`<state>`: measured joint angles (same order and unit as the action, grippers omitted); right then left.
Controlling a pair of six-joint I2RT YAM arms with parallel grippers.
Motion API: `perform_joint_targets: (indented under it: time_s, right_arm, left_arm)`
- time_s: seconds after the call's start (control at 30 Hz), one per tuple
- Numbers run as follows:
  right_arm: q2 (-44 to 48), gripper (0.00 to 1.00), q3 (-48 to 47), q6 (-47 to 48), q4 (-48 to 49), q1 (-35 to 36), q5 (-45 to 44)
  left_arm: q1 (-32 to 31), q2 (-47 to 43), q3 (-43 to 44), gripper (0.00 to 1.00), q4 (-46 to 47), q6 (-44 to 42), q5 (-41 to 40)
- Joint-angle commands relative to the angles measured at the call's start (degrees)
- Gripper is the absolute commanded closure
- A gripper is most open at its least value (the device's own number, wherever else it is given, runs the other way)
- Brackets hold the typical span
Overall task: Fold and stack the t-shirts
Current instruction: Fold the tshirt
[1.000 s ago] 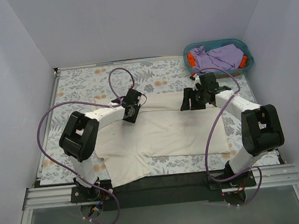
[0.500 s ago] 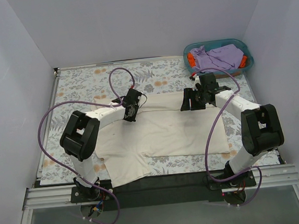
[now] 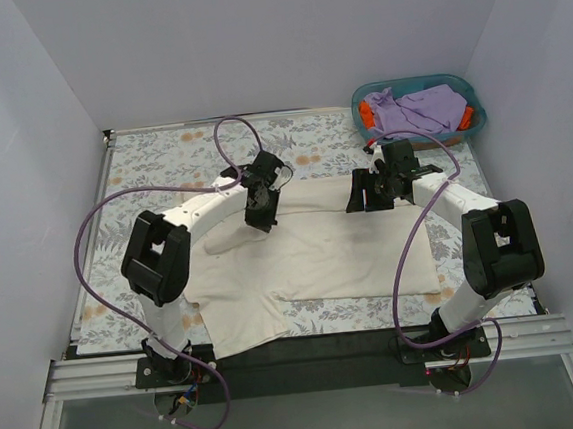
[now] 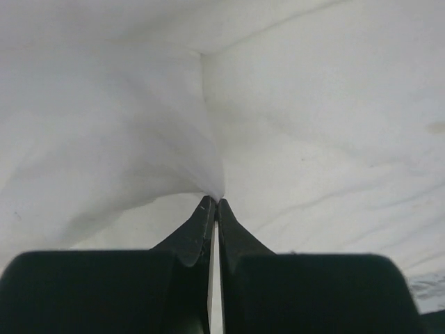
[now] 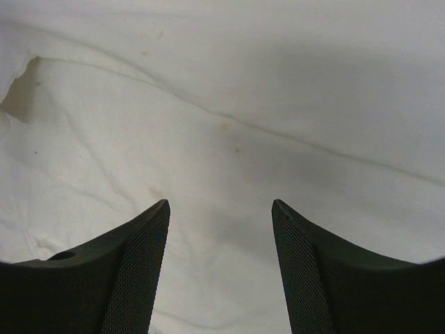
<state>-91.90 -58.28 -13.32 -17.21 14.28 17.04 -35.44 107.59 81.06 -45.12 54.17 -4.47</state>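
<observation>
A large cream t-shirt (image 3: 320, 257) lies spread across the middle of the table, its far edge folded over. My left gripper (image 3: 259, 217) is shut on a pinch of the cream t-shirt near its far left part; in the left wrist view the cloth (image 4: 139, 125) rises in a peak at the closed gripper (image 4: 213, 202). My right gripper (image 3: 364, 200) is open and empty just above the shirt's far right part; the right wrist view shows the gripper (image 5: 220, 205) over bare cream cloth (image 5: 229, 104). A lavender t-shirt (image 3: 420, 108) and an orange-red garment (image 3: 367, 115) lie in the basket.
A teal plastic basket (image 3: 466, 86) stands at the back right corner. The table has a floral cover (image 3: 161, 160). White walls close in the left, right and back. Purple cables loop above both arms.
My left gripper has moved up and to the right, pulling the pinched cream cloth with it. The right arm has not moved.
</observation>
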Motion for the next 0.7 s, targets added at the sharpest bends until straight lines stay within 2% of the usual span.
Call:
perform_joint_targets:
  time_s: [0.0,0.13,0.17,0.27,0.33,0.4,0.43,0.5,0.53,0.63,0.67]
  right_arm:
    - [0.93,0.43,-1.48,0.66,-0.89,0.13,0.45]
    - [0.84,0.43,-1.83,1.45,-1.86,0.04,0.45]
    - [0.76,0.43,-1.84,1.63,-2.12,0.04,0.37]
    - [0.32,0.43,-2.01,2.16,-2.56,0.13,0.45]
    - [0.05,0.43,-2.27,2.51,-2.82,0.13,0.54]
    - [-0.12,0.43,-2.36,2.77,-2.91,0.13,0.98]
    - [-0.30,0.43,-2.45,2.77,-2.91,0.13,1.50]
    - [-0.56,0.43,-2.54,2.86,-2.91,0.04,2.21]
    - [-0.91,0.43,-2.63,2.86,-2.83,0.13,2.99]
    - [-1.44,0.43,-3.15,2.95,-2.30,1.27,4.32]
    - [-1.53,0.43,-3.50,2.95,-2.04,1.71,5.10]
  left_arm:
    - [-0.24,2.53,4.27,0.96,-9.19,4.80,7.53]
    - [-0.24,3.76,6.57,0.91,-9.55,8.49,15.35]
    - [-0.24,4.11,6.83,0.86,-9.28,9.97,17.28]
    - [-0.15,5.43,7.45,0.85,-9.11,12.18,19.40]
    - [-0.15,5.87,7.80,0.68,-9.37,13.85,19.59]
    - [-0.07,5.44,7.80,0.58,-9.72,15.08,16.62]
    - [0.11,4.22,7.19,0.47,-9.63,15.69,15.29]
    - [1.77,1.93,5.70,0.35,-7.97,17.01,13.79]
    - [2.74,-1.47,2.56,0.26,-6.92,18.85,13.09]
    - [8.09,-7.29,-2.99,0.18,-2.00,22.19,12.91]
    - [9.50,-11.05,-7.19,0.18,0.62,22.81,12.65]
